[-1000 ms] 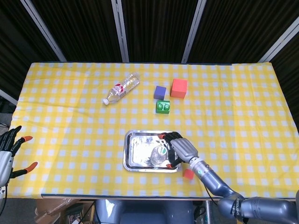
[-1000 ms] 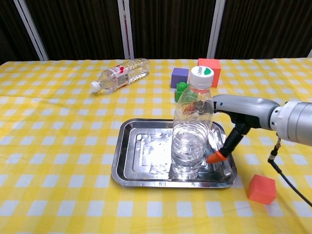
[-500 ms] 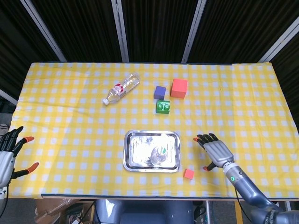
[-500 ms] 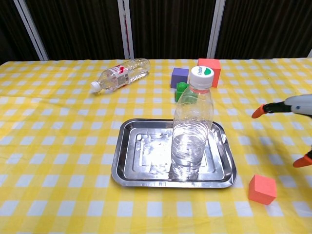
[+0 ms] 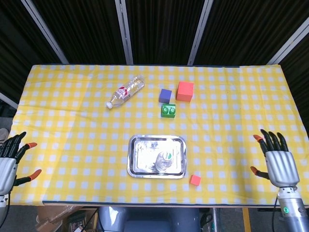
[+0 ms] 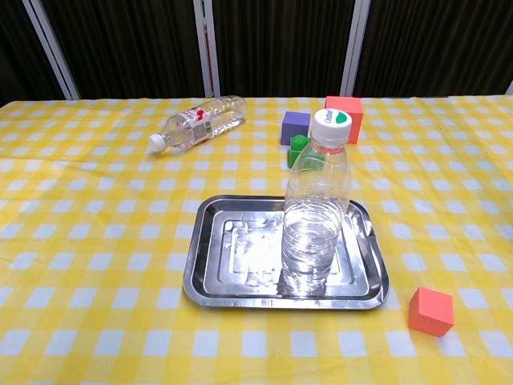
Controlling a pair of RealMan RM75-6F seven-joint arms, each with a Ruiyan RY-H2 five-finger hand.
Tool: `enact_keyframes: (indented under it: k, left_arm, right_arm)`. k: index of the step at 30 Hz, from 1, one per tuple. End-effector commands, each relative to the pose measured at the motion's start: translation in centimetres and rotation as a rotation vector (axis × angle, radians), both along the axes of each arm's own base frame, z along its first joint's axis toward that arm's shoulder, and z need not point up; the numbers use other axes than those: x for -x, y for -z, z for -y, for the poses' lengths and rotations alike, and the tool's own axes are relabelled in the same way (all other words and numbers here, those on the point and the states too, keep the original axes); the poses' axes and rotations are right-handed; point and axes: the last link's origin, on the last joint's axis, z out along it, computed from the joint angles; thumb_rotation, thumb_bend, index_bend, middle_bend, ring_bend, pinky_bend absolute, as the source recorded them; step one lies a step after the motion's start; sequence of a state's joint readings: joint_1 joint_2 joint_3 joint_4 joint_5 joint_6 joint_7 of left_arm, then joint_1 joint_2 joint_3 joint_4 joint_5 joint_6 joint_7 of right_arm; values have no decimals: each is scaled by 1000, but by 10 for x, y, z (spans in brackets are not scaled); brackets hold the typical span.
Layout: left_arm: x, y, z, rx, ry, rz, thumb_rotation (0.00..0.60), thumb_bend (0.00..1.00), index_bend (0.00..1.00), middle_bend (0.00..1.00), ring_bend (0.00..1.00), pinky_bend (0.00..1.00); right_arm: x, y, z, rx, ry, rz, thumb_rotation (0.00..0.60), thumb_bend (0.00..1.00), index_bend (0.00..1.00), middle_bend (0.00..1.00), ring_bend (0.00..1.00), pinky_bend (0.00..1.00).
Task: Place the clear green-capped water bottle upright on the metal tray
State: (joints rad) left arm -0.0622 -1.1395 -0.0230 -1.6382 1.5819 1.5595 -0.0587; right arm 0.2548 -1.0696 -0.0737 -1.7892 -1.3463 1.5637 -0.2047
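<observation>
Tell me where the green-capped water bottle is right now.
The green-capped water bottle stands upright on the metal tray, toward its right side, near the table's front edge; in the head view a small red cube sits just off the tray's front right corner.

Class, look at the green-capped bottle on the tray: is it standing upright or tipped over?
Upright. In the chest view the green-capped bottle stands cap-up on the metal tray, with no hand touching it.

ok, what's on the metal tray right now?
Only the green-capped water bottle, upright in the metal tray's right half with some water in it. The tray floor under its base is covered, so not checkable.
</observation>
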Motion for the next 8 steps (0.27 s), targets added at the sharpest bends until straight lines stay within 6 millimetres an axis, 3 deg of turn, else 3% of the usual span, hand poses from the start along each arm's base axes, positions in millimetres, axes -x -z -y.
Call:
enact_keyframes:
  k: [1, 8]
  left_arm:
    - [0, 0, 0, 1, -1, -3, 600, 185, 244, 13, 0, 0]
    - [2, -4, -2, -21, -3, 0, 600, 185, 244, 12, 0, 0]
  right_arm:
    - [40, 1, -21, 93, -11, 2, 600, 105, 204, 104, 79, 0]
    - [55, -9, -24, 143, -49, -63, 600, 105, 244, 134, 79, 0]
